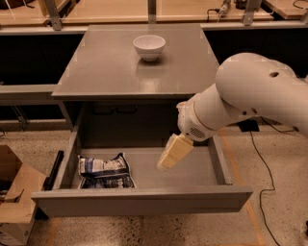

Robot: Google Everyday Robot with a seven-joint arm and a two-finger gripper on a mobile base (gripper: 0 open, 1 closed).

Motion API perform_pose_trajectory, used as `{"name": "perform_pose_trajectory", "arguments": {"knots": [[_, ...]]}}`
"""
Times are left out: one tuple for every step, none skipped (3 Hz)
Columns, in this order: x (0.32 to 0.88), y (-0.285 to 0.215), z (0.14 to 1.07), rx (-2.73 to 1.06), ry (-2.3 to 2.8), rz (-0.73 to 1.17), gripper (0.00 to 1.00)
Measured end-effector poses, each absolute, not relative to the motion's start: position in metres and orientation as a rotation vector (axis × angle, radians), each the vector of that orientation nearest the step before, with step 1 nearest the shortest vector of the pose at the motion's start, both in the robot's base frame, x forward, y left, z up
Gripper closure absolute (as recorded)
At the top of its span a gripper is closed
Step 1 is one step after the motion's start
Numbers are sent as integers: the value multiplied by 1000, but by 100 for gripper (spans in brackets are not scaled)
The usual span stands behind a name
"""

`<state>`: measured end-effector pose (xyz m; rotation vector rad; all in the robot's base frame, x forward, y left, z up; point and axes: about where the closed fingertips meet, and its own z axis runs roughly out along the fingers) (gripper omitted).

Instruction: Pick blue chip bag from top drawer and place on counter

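The top drawer point(144, 200) stands pulled open below the grey counter point(110, 72). The blue chip bag point(103, 172) lies flat in the drawer's left part, dark navy with a pale patch and white print. My gripper point(168, 159) hangs on the white arm point(240, 101) over the middle of the drawer, to the right of the bag and apart from it. It holds nothing that I can see.
A white bowl point(149, 46) stands on the counter near its back edge. A cardboard box point(14, 202) sits on the floor at the left, beside the drawer. Light wooden benches point(96, 12) run behind the counter. A cable point(262, 163) lies on the floor at the right.
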<state>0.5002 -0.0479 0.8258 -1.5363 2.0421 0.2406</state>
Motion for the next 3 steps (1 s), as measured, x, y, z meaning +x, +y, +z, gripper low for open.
{"name": "perform_pose_trajectory", "arguments": {"knots": [[503,-51,818,-1524,2070,253,0],[515,-25,801,-1530,2040,315,0],[537,20,778,-1521,1972,388,0]]}}
